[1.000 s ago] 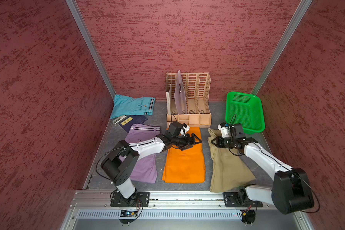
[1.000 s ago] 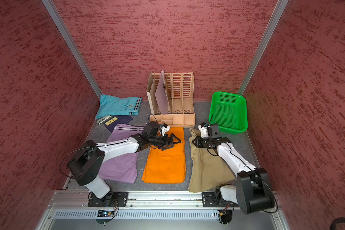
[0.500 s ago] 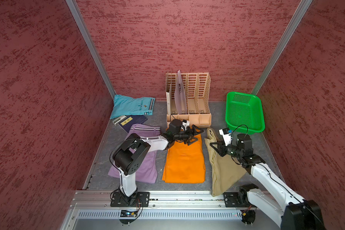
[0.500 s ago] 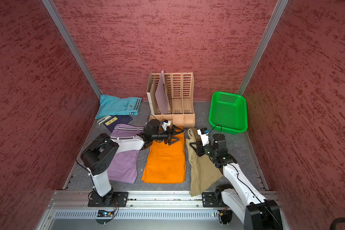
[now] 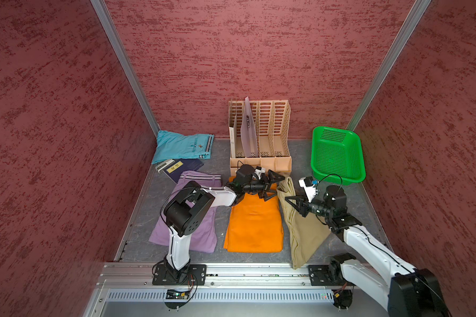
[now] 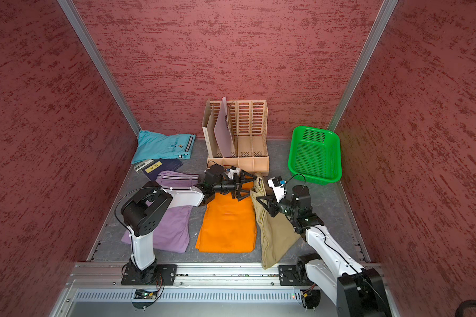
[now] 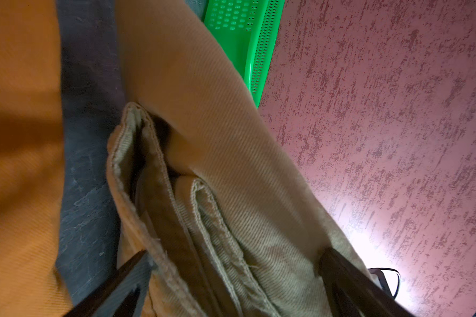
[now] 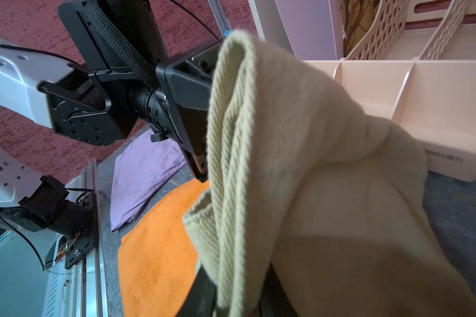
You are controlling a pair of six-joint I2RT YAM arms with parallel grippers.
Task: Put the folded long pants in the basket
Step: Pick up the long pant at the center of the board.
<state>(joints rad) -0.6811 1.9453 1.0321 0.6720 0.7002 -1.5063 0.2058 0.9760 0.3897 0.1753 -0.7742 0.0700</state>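
Right gripper (image 5: 293,205) is clamped on the far end of the khaki pants (image 5: 300,233), holding it bunched up off the table (image 5: 300,156) just right of the middle; their near end overhangs the front edge. Left gripper (image 5: 274,187) has its jaws wide apart astride that lifted end, not clamping. Orange pants (image 5: 254,225) and lilac pants (image 5: 204,234) lie flat mid-table, and turquoise pants (image 5: 176,145) lie in the far left corner. The basket (image 5: 337,156) sits in the far right corner.

**Left wide, right clamped**

The left gripper (image 5: 276,187) stands spread wide on a low, outstretched arm (fingers aimed at the right arm). The right gripper (image 5: 294,205), on a bent arm, faces it, jaws pinching the khaki pants (image 5: 302,236).
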